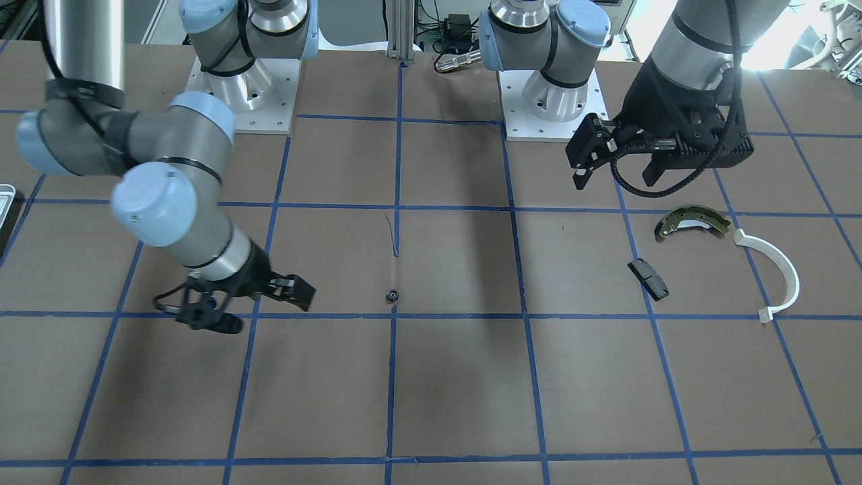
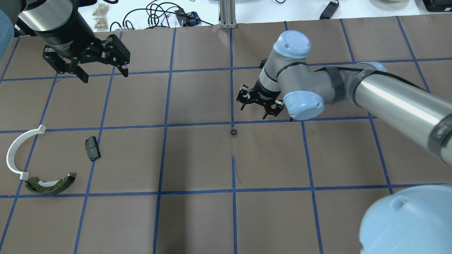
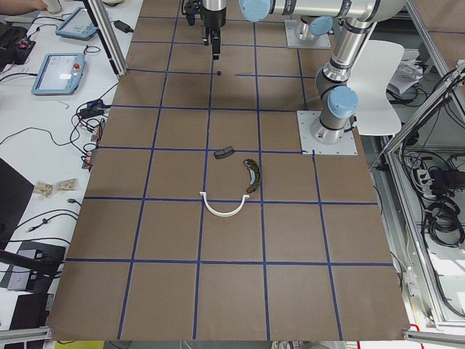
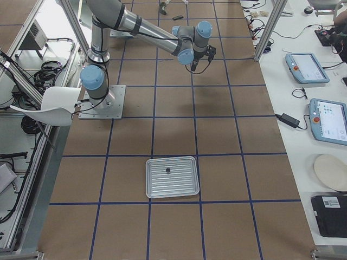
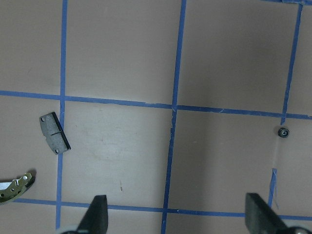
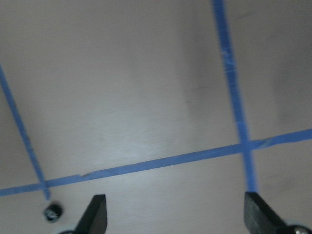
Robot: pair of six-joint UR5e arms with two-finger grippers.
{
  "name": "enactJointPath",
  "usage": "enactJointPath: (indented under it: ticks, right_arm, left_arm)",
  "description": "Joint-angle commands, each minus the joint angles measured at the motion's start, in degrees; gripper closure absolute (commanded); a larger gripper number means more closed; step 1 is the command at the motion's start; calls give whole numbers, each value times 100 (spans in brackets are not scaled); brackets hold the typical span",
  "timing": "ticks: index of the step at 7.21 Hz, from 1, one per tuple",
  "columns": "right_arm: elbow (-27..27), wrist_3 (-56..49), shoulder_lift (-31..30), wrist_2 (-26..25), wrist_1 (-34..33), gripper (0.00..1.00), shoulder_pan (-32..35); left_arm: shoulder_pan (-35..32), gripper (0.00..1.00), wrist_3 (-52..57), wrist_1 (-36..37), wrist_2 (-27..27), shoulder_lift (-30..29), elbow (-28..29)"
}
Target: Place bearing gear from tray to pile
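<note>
The bearing gear (image 2: 233,132), small, black and round, lies on the brown table by a blue tape crossing; it also shows in the front view (image 1: 392,296) and both wrist views (image 6: 53,212) (image 5: 282,131). My right gripper (image 2: 259,106) is open and empty, just beyond and to the right of the gear. My left gripper (image 2: 105,76) is open and empty, high over the far left. The pile lies at the left: olive brake shoe (image 2: 49,185), white arc (image 2: 17,151), black block (image 2: 93,148). The silvery tray (image 4: 187,189) holds one small dark part.
The table is covered in brown paper with a blue tape grid. A corner of the tray (image 1: 3,199) shows at the front view's left edge. Cables and a metal post (image 2: 227,14) sit beyond the far table edge.
</note>
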Motion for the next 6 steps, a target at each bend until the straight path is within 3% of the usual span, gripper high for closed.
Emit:
enactJointPath:
  ticks: [1,2,5,6]
  right_arm:
    - [27,-2659,-544,-1032,528,0,-1673]
    - [27,-3958,-590,-1244,484,0,-2445]
    - [62,-7345,-468,-1247,-127,0,-4311]
    - [62,-7964,-293,-1220,-227,0,-4760]
  left_arm:
    - [-540,0,-572,32,-20,-238,-20]
    - [-1189,0,-1212,232,-2,-570,-151]
    - [-2484,0,-2892,2898,6,-1694,-906]
    - [-2705,0,-3237,3114,41,-1950,-1038]
